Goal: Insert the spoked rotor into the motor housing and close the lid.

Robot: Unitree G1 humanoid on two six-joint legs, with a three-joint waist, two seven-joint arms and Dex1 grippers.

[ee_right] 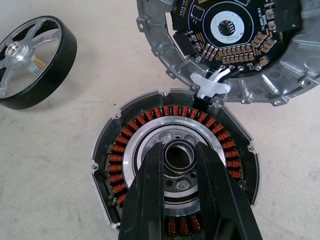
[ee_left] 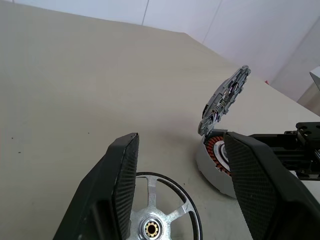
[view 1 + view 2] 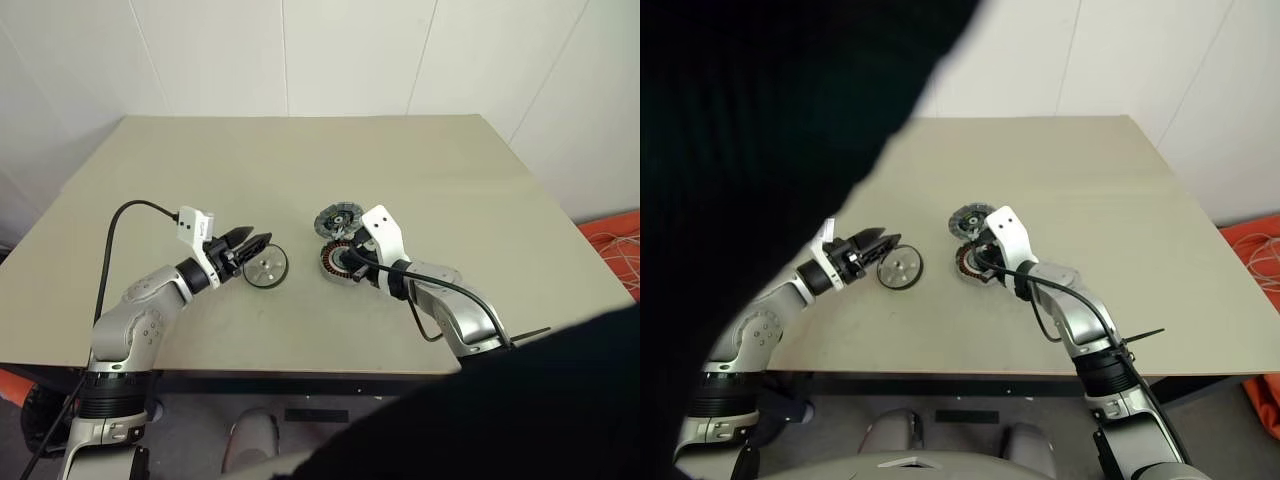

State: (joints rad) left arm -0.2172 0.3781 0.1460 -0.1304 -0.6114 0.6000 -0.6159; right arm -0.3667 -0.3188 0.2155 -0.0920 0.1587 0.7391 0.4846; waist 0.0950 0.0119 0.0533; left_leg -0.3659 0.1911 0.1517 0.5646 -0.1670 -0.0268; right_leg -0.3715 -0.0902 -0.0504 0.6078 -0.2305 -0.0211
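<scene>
1. Head views:
   - The beige matte surface [image 3: 300, 160] carries all three parts.
   - The spoked rotor [image 3: 266, 267], a silver wheel with a black outer band, lies flat and well apart from the motor housing [image 3: 338, 262], so insertion is not yet done.
   - The motor housing is a round grey shell ringed with copper windings.
   - The lid [image 3: 339, 218], a grey cast cover, stands tilted up at the housing's far edge, so it is not closed either.
   - The left end effector [image 3: 255, 243] sits at the rotor's rim.
   - Both steps look to be still ahead.

2. Left wrist view:
   - The left end effector [image 2: 182, 140] is spread wide, its ribbed black fingers either side of the rotor [image 2: 151, 228].
   - The rotor rests on the surface, not clamped.
   - Its spokes are bright machined metal around a brass-coloured hub.
   - Beyond it, the lid [image 2: 225, 100] leans upright over the housing [image 2: 215, 160].

3. Right wrist view:
   - The right end effector [image 1: 180, 150] has a narrow gap between its fingers and hovers over the housing's [image 1: 125, 160] polished centre bore.
   - It grips nothing that I can see.
   - Whether it touches the housing is unclear.
   - Thin wires tie the housing to the lid [image 1: 225, 30], which carries a dark circuit board.
   - The rotor [image 1: 14, 50] lies off to the side.
</scene>
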